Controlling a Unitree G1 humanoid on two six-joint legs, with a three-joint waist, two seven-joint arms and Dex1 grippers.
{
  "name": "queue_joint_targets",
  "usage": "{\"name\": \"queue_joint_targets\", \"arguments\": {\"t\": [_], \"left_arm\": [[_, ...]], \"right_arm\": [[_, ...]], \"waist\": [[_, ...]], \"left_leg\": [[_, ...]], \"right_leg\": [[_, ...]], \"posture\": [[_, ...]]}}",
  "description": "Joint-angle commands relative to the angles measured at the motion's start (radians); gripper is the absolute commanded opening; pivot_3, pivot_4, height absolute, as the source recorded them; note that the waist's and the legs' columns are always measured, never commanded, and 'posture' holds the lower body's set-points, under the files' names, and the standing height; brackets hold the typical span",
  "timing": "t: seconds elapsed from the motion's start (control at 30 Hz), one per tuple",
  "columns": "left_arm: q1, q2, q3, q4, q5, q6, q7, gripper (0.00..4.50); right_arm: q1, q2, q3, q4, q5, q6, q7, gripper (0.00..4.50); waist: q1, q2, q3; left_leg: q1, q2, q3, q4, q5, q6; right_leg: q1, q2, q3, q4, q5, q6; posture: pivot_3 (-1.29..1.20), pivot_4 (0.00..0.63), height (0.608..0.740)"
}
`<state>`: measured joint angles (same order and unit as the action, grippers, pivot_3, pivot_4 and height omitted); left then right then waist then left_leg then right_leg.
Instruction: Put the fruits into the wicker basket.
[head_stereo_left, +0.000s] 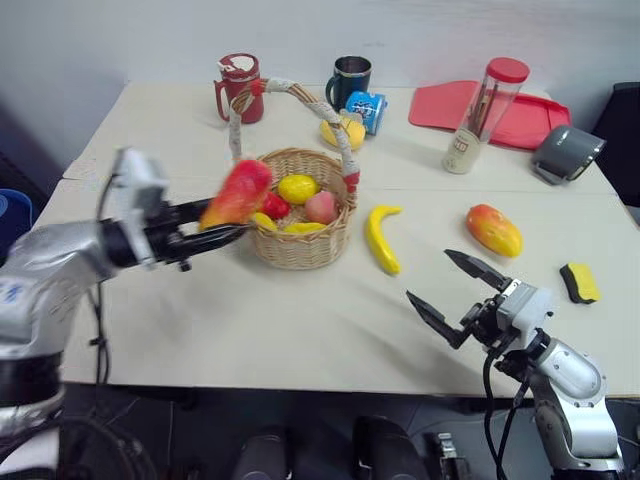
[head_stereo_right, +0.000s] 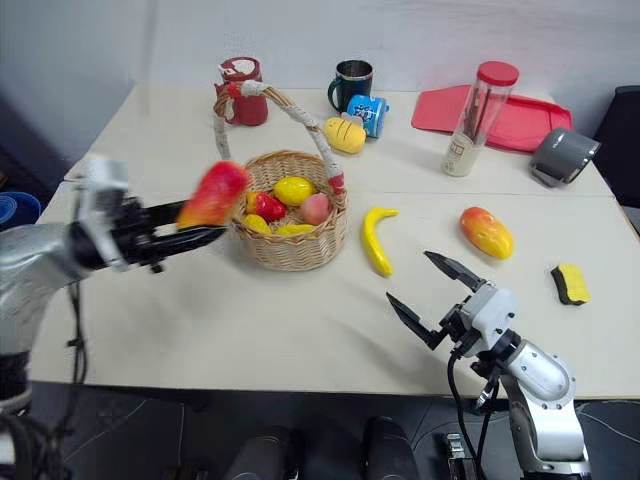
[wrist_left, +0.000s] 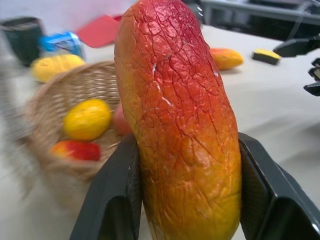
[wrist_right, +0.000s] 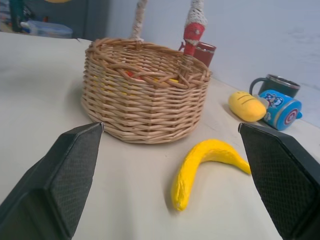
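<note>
My left gripper (head_stereo_left: 222, 224) is shut on a red-to-yellow mango (head_stereo_left: 237, 193), held above the table just left of the wicker basket (head_stereo_left: 300, 248). In the left wrist view the mango (wrist_left: 180, 125) stands upright between the two black fingers. Inside the basket lie a lemon (head_stereo_left: 298, 188), a pink peach (head_stereo_left: 320, 207) and a red fruit (head_stereo_left: 275, 206). A banana (head_stereo_left: 381, 238) lies on the table right of the basket, and a second mango (head_stereo_left: 494, 230) lies farther right. My right gripper (head_stereo_left: 428, 274) stands open near the front right, pointing towards the banana (wrist_right: 207, 162) and holding nothing.
At the back stand a red mug (head_stereo_left: 240, 85), a dark mug (head_stereo_left: 350, 78), a blue can (head_stereo_left: 366, 108) and a yellow striped toy (head_stereo_left: 345, 132). A clear canister with a red lid (head_stereo_left: 483, 113), a red tray (head_stereo_left: 440, 105) and a grey object (head_stereo_left: 568, 152) sit back right. A yellow sponge (head_stereo_left: 579, 282) lies at the right edge.
</note>
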<state>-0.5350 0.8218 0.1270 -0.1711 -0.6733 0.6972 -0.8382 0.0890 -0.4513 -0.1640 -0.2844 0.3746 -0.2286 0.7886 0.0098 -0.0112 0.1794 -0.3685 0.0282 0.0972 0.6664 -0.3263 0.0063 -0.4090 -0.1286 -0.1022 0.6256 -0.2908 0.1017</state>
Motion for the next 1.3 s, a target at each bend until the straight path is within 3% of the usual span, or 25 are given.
{"name": "queue_joint_targets", "arguments": {"t": [0.03, 0.13, 0.3, 0.5, 0.63, 0.77, 0.87, 1.03, 1.17, 1.3], "left_arm": [[-0.091, -0.045, -0.052, 0.107, 0.058, 0.032, 0.042, 1.97], [-0.158, -0.106, -0.048, 0.165, 0.083, 0.011, 0.076, 2.96], [-0.114, -0.096, -0.003, 0.180, 0.138, -0.105, 0.047, 4.47], [0.104, 0.009, 0.139, 0.115, 0.146, -0.335, -0.155, 4.47], [0.396, 0.085, 0.306, -0.002, 0.129, -0.435, -0.295, 4.47], [0.606, -0.010, 0.470, 0.014, -0.061, -0.384, -0.386, 4.47], [0.671, -0.011, 0.462, 0.036, -0.008, -0.449, -0.438, 4.47], [0.628, -0.018, 0.419, -0.014, -0.009, -0.461, -0.410, 4.47], [0.576, -0.037, 0.384, -0.067, -0.005, -0.476, -0.370, 4.47], [0.570, -0.044, 0.372, -0.105, -0.011, -0.460, -0.330, 4.47]], "right_arm": [[0.009, 0.006, -0.017, -0.026, 0.000, -0.023, -0.026, 4.50], [0.040, 0.010, -0.006, -0.071, -0.010, -0.013, -0.056, 4.50], [0.094, 0.009, -0.013, -0.132, -0.020, 0.023, -0.108, 4.50], [0.226, -0.020, -0.140, -0.108, 0.017, -0.001, -0.096, 4.50], [0.348, -0.024, -0.288, 0.045, 0.044, -0.080, -0.052, 4.50], [0.386, -0.037, -0.312, 0.236, 0.009, -0.186, 0.018, 4.50], [0.366, -0.069, -0.284, 0.279, 0.025, -0.204, 0.088, 4.50], [0.149, -0.128, -0.115, 0.184, 0.060, 0.034, 0.119, 4.50], [-0.207, -0.112, 0.068, 0.131, -0.043, 0.523, -0.120, 4.50], [-0.459, -0.050, 0.184, 0.198, -0.095, 0.718, -0.199, 4.50]], "waist": [[-0.011, 0.000, 0.000], [-0.012, -0.001, 0.001], [-0.012, -0.001, 0.001], [-0.012, -0.001, 0.001], [-0.013, -0.001, 0.001], [-0.014, 0.000, 0.000], [-0.012, 0.000, 0.000], [-0.018, 0.000, 0.000], [-0.033, 0.002, 0.000], [-0.036, 0.002, 0.000]], "left_leg": [[-0.001, 0.000, 0.001, 0.000, 0.000, 0.000], [-0.003, 0.001, 0.000, 0.000, 0.000, 0.000], [-0.003, 0.002, 0.001, 0.001, 0.000, 0.000], [-0.002, 0.003, 0.000, 0.000, 0.000, 0.000], [-0.002, 0.002, 0.001, -0.001, -0.002, 0.002], [0.000, 0.002, 0.001, -0.001, -0.003, 0.005], [0.001, 0.002, -0.001, 0.001, -0.005, 0.006], [0.002, 0.003, -0.001, 0.001, -0.005, 0.007], [0.000, 0.005, -0.001, 0.001, -0.001, 0.000], [-0.003, 0.005, -0.001, 0.000, 0.001, -0.003]], "right_leg": [[0.000, 0.001, 0.000, -0.001, 0.000, 0.000], [-0.001, 0.003, -0.001, -0.003, 0.000, 0.000], [-0.001, 0.003, 0.000, -0.004, 0.000, 0.000], [-0.001, 0.002, 0.000, -0.004, 0.000, 0.000], [0.000, 0.001, 0.000, -0.006, 0.000, 0.000], [0.002, -0.002, 0.000, -0.012, 0.000, 0.000], [0.003, -0.004, -0.001, -0.009, 0.000, 0.000], [0.002, -0.005, 0.000, -0.007, 0.002, -0.003], [-0.001, -0.006, 0.000, -0.004, 0.002, -0.005], [-0.004, -0.004, -0.001, -0.001, 0.001, -0.006]], "posture": [[0.00, 0.150, 0.740], [0.00, 0.150, 0.740], [0.00, 0.150, 0.740], [0.00, 0.150, 0.740], [0.00, 0.150, 0.740], [0.00, 0.150, 0.740], [0.00, 0.150, 0.740], [0.00, 0.150, 0.740], [0.00, 0.150, 0.740], [0.00, 0.150, 0.740]]}}
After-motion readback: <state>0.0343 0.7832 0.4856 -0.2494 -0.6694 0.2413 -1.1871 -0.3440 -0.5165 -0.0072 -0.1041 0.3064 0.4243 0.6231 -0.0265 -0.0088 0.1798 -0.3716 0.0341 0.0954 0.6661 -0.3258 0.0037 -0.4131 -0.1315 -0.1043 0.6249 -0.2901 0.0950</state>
